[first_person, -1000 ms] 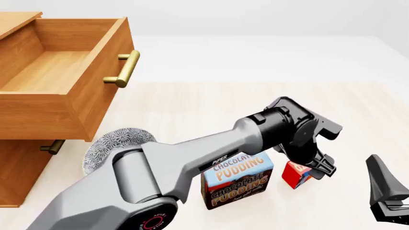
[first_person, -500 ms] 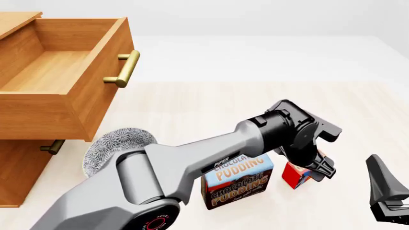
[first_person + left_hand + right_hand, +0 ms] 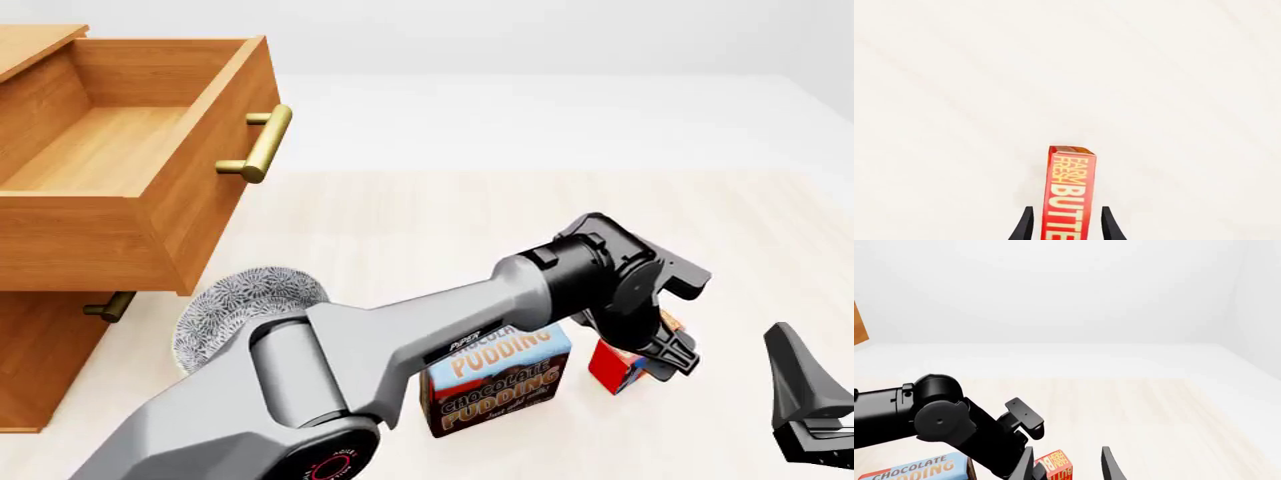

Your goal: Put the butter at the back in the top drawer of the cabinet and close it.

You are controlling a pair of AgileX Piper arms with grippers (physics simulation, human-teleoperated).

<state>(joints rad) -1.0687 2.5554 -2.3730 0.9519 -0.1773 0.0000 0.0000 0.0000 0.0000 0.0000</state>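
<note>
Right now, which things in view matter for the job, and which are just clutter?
Job: butter, between the left gripper fingers; top drawer, open; cabinet.
Clutter: pudding box; patterned plate; right gripper, idle.

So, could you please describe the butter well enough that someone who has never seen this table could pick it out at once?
Start at the open top drawer of the wooden cabinet on the left, then look right across the table to the tall Chocolate Pudding box. The butter stands just right of it, between the fingers of the left claw. It is the smaller, red box with yellow lettering.
</note>
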